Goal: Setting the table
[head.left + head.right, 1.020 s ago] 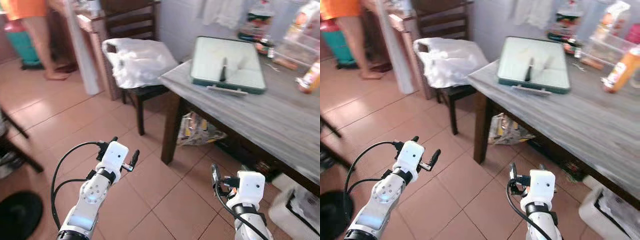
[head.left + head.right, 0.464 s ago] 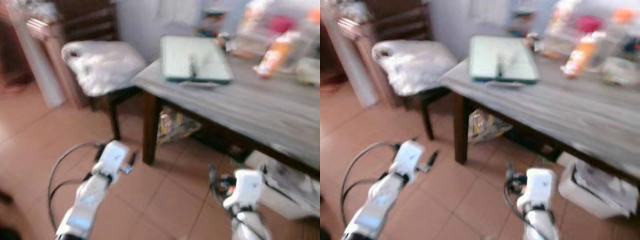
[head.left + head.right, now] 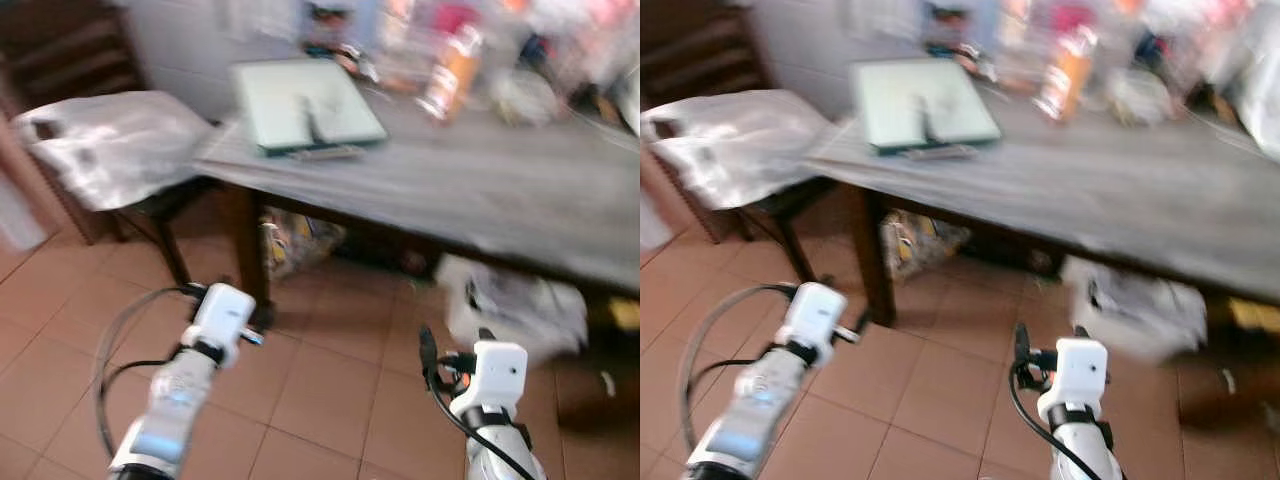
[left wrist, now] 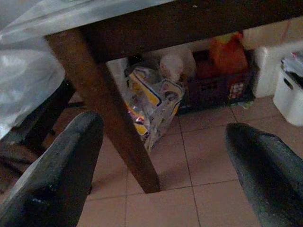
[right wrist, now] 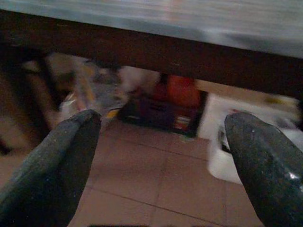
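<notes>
A grey wooden table [image 3: 480,190] stands ahead of me, blurred. On its left end lies a green-rimmed tray [image 3: 305,103] with a dark utensil [image 3: 312,100] on it. An orange bottle [image 3: 447,62] and several blurred items crowd the far side. My left gripper [image 4: 161,175] hangs low over the tiled floor, close to the table leg [image 4: 118,137], open with nothing between its fingers. My right gripper [image 5: 161,165] is at table-top height, just in front of the table's front edge, open and holding nothing.
A dark chair carrying a white plastic bag [image 3: 110,140] stands left of the table. Under the table are a colourful bag [image 3: 295,240], a dark crate [image 4: 222,87] and a white bin [image 3: 510,300]. Tiled floor [image 3: 330,400] lies around both arms.
The whole view has swung to the right: the person and the doorway have left the picture and more of the table shows. Both grippers keep the same open pose.
</notes>
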Robot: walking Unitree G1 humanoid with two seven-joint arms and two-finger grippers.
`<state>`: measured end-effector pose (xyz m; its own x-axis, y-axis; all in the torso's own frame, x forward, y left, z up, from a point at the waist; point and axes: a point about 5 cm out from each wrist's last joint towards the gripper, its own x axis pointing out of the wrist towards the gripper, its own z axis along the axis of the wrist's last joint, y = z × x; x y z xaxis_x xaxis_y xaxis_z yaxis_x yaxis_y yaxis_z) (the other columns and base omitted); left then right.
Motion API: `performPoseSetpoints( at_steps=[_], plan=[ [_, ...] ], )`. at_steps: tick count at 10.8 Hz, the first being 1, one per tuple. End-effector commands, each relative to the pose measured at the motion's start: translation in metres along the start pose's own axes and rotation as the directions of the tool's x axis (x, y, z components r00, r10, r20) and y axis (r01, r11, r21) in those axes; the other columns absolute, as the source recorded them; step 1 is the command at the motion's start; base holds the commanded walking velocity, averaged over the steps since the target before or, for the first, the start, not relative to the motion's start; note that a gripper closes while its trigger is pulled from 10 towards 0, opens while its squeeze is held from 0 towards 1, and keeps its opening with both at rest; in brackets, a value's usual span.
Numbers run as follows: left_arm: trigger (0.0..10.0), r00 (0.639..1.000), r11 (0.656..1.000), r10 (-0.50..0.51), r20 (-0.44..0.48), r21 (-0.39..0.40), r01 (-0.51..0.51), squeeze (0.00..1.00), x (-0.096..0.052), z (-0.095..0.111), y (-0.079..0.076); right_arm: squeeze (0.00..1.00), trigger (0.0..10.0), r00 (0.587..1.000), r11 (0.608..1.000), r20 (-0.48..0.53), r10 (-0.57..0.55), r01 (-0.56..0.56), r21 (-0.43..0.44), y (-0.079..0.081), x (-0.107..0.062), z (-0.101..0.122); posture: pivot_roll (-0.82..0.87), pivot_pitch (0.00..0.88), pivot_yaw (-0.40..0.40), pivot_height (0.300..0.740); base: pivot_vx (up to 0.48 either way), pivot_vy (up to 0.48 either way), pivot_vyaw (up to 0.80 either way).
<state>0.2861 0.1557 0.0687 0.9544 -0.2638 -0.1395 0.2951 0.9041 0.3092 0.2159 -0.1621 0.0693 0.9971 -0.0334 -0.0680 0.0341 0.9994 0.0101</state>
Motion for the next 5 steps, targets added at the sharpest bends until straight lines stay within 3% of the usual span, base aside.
performPoseSetpoints(
  at_steps=[1,5],
  plan=[
    [10.0,0.999,0.999,-0.045,0.011,-0.012,0.045,0.00,0.0022,0.0030,-0.0124,0.00,10.0,1.000,1.000,-0.016,-0.025,0.025,-0.009,-0.0085,-0.0044,-0.0019,0.14,0.127,-0.027,0.740,0.000,0.000,-0.80],
    [10.0,0.999,0.999,-0.050,0.008,-0.013,0.050,0.00,0.0021,0.0021,-0.0125,0.00,10.0,1.000,1.000,-0.019,-0.023,0.023,-0.011,-0.0082,-0.0046,-0.0020,0.15,0.128,-0.028,0.740,0.000,0.000,-0.80]
  ],
)
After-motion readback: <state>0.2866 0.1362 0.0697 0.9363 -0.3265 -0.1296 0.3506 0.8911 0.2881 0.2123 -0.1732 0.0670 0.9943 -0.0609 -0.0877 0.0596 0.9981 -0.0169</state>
